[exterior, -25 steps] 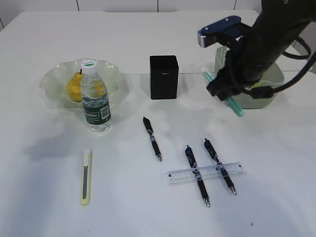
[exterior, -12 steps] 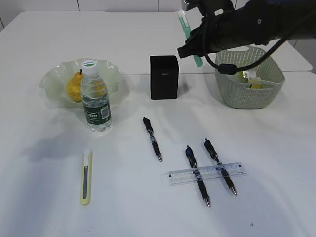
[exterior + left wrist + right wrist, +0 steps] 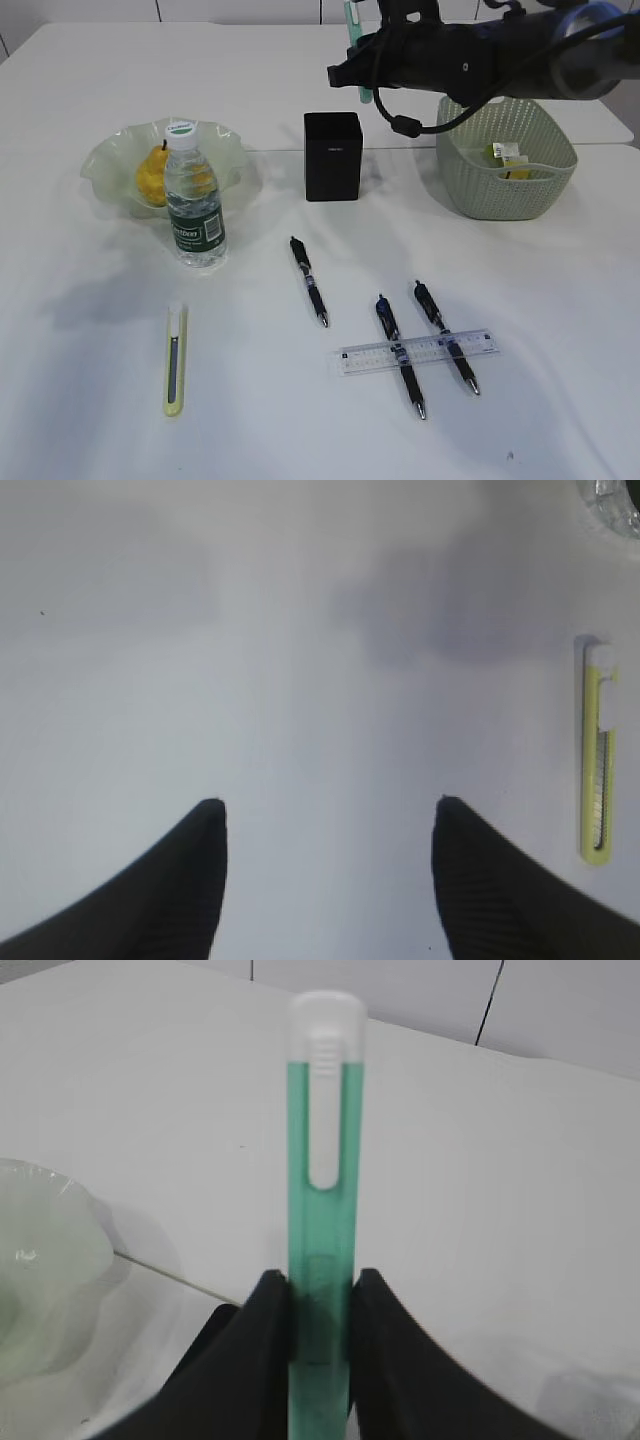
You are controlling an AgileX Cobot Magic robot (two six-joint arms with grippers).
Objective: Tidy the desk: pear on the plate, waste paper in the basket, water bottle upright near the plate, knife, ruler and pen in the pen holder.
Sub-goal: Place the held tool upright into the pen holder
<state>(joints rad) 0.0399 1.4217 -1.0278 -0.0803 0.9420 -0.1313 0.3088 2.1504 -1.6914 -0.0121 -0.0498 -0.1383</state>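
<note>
The right gripper (image 3: 318, 1305) is clamped on a translucent green knife (image 3: 320, 1180) with a white cap, held upright above the black pen holder (image 3: 332, 155). The left gripper (image 3: 328, 825) hangs open, holding nothing.

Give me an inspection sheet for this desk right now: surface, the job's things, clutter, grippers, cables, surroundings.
Surface: white table, no spills seen.
Job's things: pear on the plate; water bottle upright in front of the plate; black pen holder upright; yellow knife flat on the table; three pens flat, ruler lying across two of them; basket holding waste paper.
Clutter: nothing seen.
Grippers: right gripper clamped on a green knife, raised above the pen holder; left gripper open, empty, over bare table beside the yellow knife.
Cables: black cable looping under the right arm.
Surroundings: pale wall panels behind the table.
</note>
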